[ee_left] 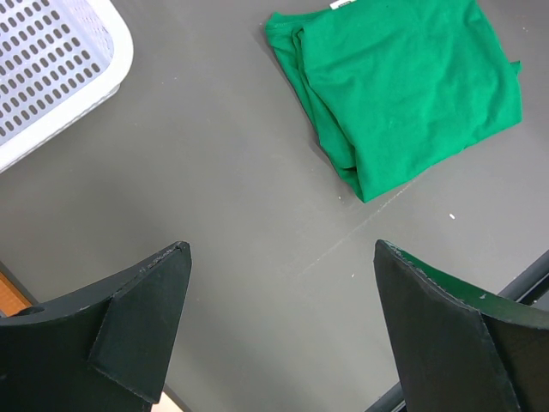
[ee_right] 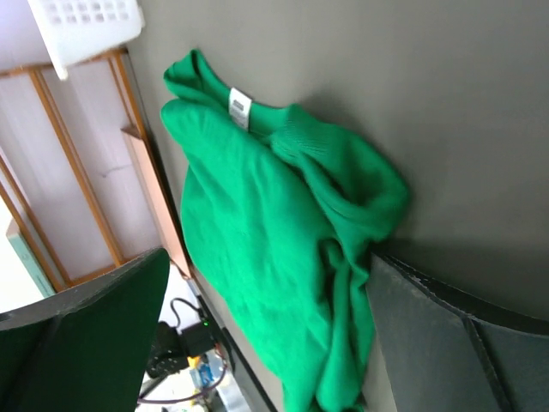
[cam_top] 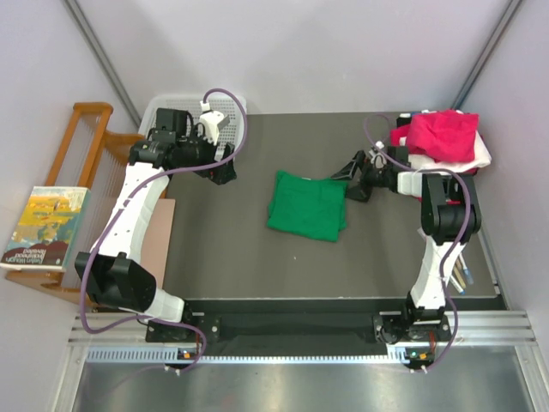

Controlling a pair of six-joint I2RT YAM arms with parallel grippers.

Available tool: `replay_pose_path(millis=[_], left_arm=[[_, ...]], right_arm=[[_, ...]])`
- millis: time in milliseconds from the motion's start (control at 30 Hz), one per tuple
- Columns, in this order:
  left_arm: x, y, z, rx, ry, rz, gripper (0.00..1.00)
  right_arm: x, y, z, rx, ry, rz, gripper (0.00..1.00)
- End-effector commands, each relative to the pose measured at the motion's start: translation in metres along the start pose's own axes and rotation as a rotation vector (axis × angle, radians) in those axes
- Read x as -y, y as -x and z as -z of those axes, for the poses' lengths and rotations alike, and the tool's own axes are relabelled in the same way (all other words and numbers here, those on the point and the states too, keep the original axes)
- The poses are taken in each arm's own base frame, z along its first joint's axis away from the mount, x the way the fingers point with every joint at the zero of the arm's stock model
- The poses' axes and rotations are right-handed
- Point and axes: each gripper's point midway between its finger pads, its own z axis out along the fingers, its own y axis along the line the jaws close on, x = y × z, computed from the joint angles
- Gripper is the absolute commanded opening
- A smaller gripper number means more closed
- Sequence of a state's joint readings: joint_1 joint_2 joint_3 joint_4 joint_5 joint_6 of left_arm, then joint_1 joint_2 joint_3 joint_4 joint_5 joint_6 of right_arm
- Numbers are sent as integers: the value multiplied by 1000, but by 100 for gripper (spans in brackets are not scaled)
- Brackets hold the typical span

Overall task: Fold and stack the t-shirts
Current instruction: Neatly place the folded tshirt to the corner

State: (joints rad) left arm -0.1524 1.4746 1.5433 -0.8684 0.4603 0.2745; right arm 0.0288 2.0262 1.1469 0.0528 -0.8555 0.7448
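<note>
Left gripper (ee_left: 281, 249) first: jaws spread wide, nothing between them, its dark fingers (ee_left: 137, 326) poised above bare table (ee_left: 214, 172); in the overhead view that left gripper (cam_top: 225, 172) sits in the upper left of the frame, just beside the white mesh basket (cam_top: 233, 105), whose rim fills the top left corner of its wrist view (ee_left: 116, 60); over to the right gripper (cam_top: 350, 182), also gaping wide and holding nothing, low by the upper right corner of the green t-shirt (cam_top: 307, 204); from its own camera the right gripper (ee_right: 268, 259) straddles the bunched edge of that cloth, and whether a finger (ee_right: 446, 335) actually touches the fabric I cannot tell; the green t-shirt (ee_right: 257, 240) lies folded into a rough rectangle at the centre of the table, white neck label (ee_right: 239, 107) showing, layered edges a bit rumpled; in the left wrist view the green t-shirt (ee_left: 412, 86) lies at the upper right, well apart from the fingers; top right of the overhead frame, a pile: magenta-pink t-shirt (cam_top: 442, 133) on top, white t-shirt (cam_top: 480, 156) peeking out beneath, a sliver of red t-shirt (cam_top: 401, 137) at its left; far left, off the table, a wooden rack (cam_top: 86, 129) with a book (cam_top: 43, 227) lying on it.
</note>
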Motion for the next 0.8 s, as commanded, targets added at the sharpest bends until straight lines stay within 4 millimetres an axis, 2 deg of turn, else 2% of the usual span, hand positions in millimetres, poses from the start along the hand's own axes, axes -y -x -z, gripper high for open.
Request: replay_pose_path(millis=[0,333,367,500,600,667,700,767], left_arm=[[7,20,10,57,-12,-26,92],[8,21,13,63,-7,-35,92],[7,21,13,64,-6,-36,92],[8,22,14,67,-7,-37,92],[8,23,15,71,-8,-40,92],[8,22,15,68,-4,-40,92],[8,23,16,68,-2,-42,92],[8,23,18,70,2,-45,92]], right_arm=[[21,-16,-26,-29,-71,13,96],[20,-60,-41,-86,-56,15,95],[24,-69,-41,-99,-66,1,95],[29,-86,-45,-116,-72,-16,91],[31,-91,-47,-126,-74,-26,82],[33,-94,-50,-133,-80,-31,70],[33,-94,-50,-134,-83,-34,58],[33,-95,-53,-138,-87,-35,46]])
